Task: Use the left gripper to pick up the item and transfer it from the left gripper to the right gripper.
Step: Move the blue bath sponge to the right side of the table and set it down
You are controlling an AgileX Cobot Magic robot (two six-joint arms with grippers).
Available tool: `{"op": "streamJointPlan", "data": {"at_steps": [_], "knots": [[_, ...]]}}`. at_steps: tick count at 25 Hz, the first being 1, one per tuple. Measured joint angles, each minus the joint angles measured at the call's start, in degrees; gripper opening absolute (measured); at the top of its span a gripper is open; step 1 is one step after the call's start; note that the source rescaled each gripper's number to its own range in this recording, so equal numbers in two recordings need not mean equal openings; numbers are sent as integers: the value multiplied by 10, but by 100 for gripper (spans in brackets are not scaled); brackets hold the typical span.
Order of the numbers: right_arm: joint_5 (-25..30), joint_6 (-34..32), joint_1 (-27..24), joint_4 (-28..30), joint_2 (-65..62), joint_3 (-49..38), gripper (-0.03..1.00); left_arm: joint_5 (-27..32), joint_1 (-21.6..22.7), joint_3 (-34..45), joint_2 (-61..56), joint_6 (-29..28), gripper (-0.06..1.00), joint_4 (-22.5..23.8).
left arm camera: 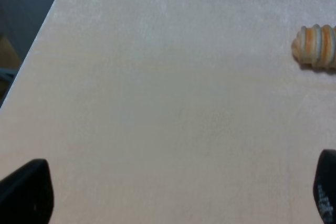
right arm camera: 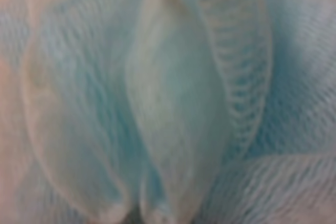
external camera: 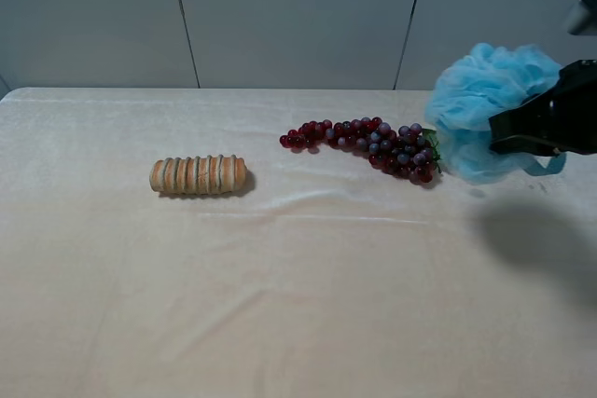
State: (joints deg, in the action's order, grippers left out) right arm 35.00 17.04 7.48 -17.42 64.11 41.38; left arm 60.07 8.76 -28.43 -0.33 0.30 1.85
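The light blue mesh bath pouf (external camera: pixel 480 100) hangs at the far right of the exterior view, lifted off the table, with its shadow on the cloth below. My right gripper (external camera: pixel 496 133) reaches in from the right edge and is shut on the pouf's side. A blue ribbon loop (external camera: pixel 550 167) hangs under the arm. In the right wrist view the pouf (right arm camera: pixel 173 103) fills the whole frame and hides the fingers. My left gripper (left arm camera: pixel 176 198) is open and empty over bare cloth at the table's left side. It does not show in the exterior view.
A ridged tan bread roll (external camera: pixel 199 175) lies left of centre and also shows in the left wrist view (left arm camera: pixel 316 47). A dark red grape bunch (external camera: pixel 368 144) lies just left of the pouf. The cream tablecloth (external camera: pixel 298 305) covers the table.
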Motion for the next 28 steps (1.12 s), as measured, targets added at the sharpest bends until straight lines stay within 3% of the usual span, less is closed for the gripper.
{"op": "streamJointPlan", "data": {"at_steps": [5, 10, 25, 27, 28], "knots": [[58, -68, -38, 69, 11, 2, 0, 0, 0, 0, 0, 0, 99, 0], [69, -103, -39, 106, 71, 2, 0, 1, 0, 0, 0, 0, 99, 0], [73, -111, -39, 112, 233, 4, 1, 1, 0, 0, 0, 0, 99, 0], [74, -112, -39, 112, 233, 4, 24, 1, 0, 0, 0, 0, 99, 0], [74, -112, -39, 112, 233, 4, 45, 1, 0, 0, 0, 0, 99, 0]]}}
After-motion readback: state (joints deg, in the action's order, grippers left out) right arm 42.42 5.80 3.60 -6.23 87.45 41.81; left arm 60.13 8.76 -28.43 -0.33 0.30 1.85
